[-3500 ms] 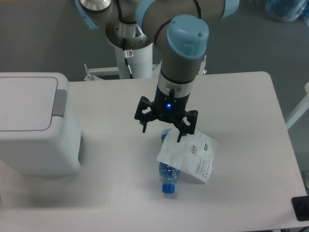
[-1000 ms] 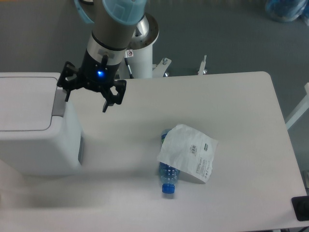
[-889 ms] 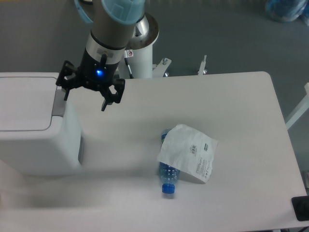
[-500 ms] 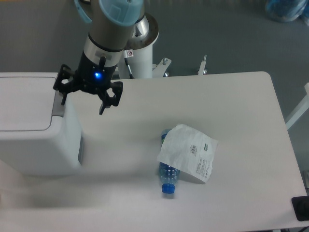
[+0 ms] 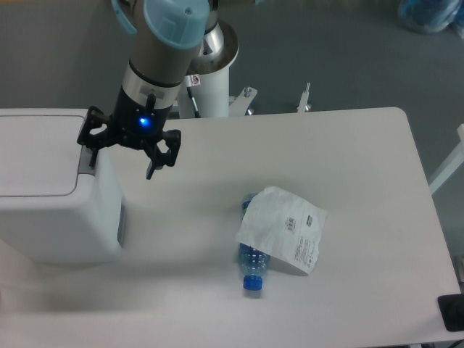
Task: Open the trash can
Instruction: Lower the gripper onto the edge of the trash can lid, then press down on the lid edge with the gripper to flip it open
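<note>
The trash can is a big white boxy bin at the left edge of the table, its flat lid down. Its grey button strip on the right top edge is mostly covered by the gripper. My gripper hangs over that right edge of the bin with its black fingers spread open. One finger is over the strip and the other is off the bin's side, above the table. Nothing is between the fingers. Whether the finger touches the strip I cannot tell.
A white paper bag lies on a clear plastic bottle with a blue cap at the table's middle. The robot's white base column stands behind the table. A dark object sits at the lower right corner.
The gripper travelled from above the bag and bottle leftward to the bin. In the last second it crept a little further left and down over the button strip, staying open.
</note>
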Robot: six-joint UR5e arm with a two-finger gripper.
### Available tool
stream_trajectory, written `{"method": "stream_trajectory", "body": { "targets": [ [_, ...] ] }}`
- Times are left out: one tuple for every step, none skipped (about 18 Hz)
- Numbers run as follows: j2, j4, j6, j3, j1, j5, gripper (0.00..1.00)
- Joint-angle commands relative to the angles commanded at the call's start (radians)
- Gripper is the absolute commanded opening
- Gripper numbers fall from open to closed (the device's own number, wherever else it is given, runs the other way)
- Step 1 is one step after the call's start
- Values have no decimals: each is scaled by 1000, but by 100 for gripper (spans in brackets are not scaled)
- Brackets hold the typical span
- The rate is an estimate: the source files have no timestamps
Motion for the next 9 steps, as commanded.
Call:
{"method": "stream_trajectory", "body": {
  "targets": [
    [0,0,0,-2,0,0,100],
    [-2,0,0,-2,0,0,100],
    [-3,0,0,-2,0,0,100],
    [-3,0,0,-2,0,0,100],
    [-3,0,0,-2,0,0,100],
    [-3,2,3,-2,0,-2,100],
    [-5,2,6,0,0,-2,100],
    [-6,2,6,3,0,-2,100],
    [-8,2,3,3,0,-2,100]
  ]
}}
